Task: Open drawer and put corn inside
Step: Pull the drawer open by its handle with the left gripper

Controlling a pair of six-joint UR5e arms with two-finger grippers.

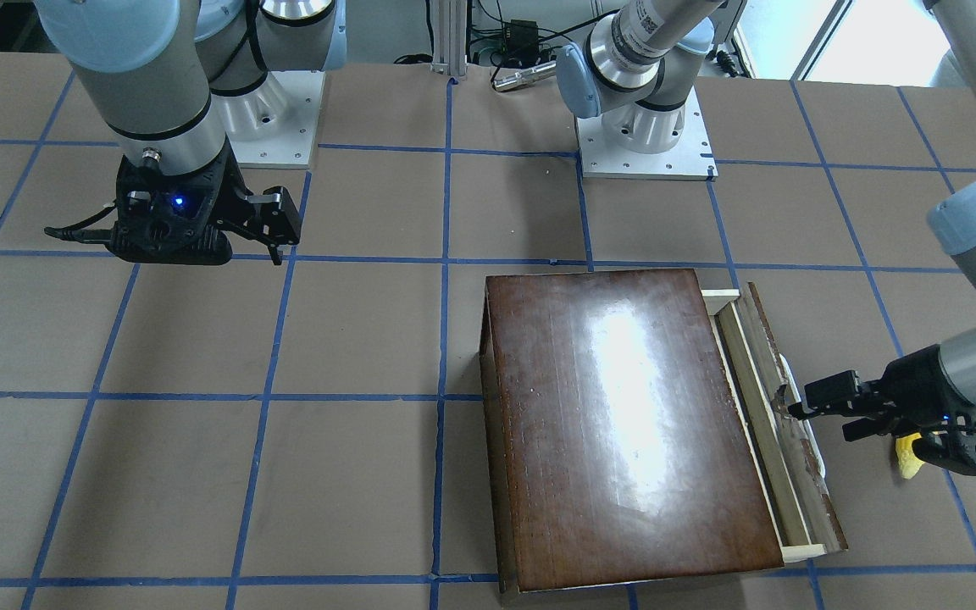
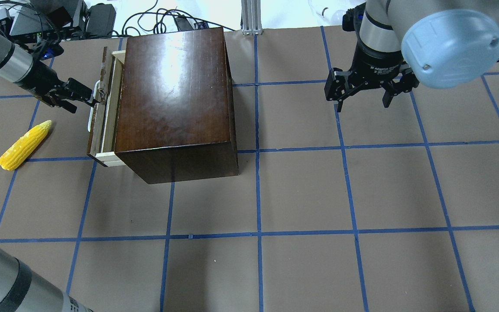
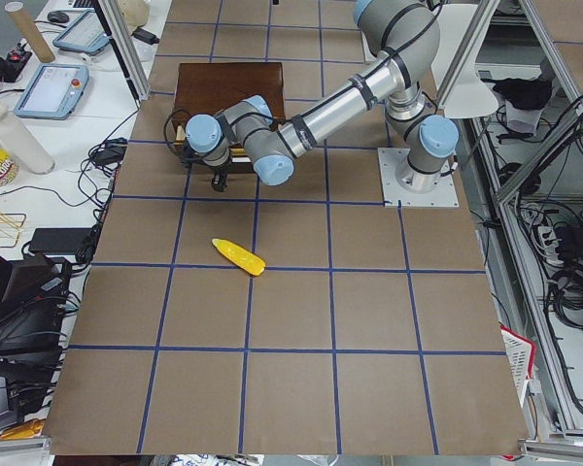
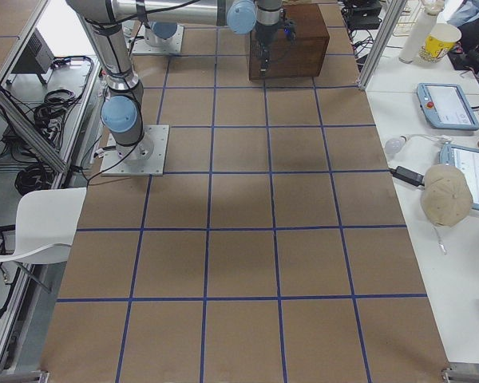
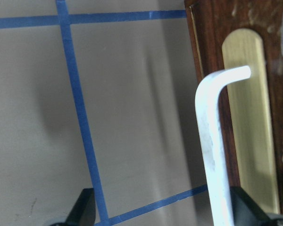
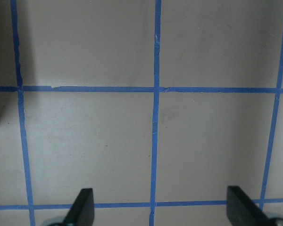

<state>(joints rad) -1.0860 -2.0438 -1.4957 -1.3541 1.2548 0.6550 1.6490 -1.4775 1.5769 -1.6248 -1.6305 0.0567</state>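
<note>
- Yellow corn [image 2: 24, 145] lies on its side on the brown paper table [image 2: 301, 186], on the robot's left, out in the open and apart from the drawer front. Its pointed end aims towards the box.
- Dark-brown and glossy, the wooden box [image 2: 176, 95] sits left of the table's middle, with its drawer side facing the left arm.
- Its drawer [image 2: 108, 115] is pulled out only a little. A narrow strip of pale wood shows between the worn brown front panel and the box, and nothing can be seen in that strip.
- A whitish handle [image 5: 210, 141] stands off the front panel.
- At that handle the left gripper [image 2: 82, 97] reaches down, tilted a little, low over the table.
- The left wrist camera shows its two fingers [image 5: 85, 212] spread wide apart. The handle runs between them, close to the one on the drawer side. Whether that finger touches the handle, I cannot tell.
- Over bare table on the other side hangs the right gripper [image 2: 362, 103], pointing down and well away from the box.
- Its fingers [image 6: 82, 209] are also spread wide, with only paper and blue tape lines between them.
</note>
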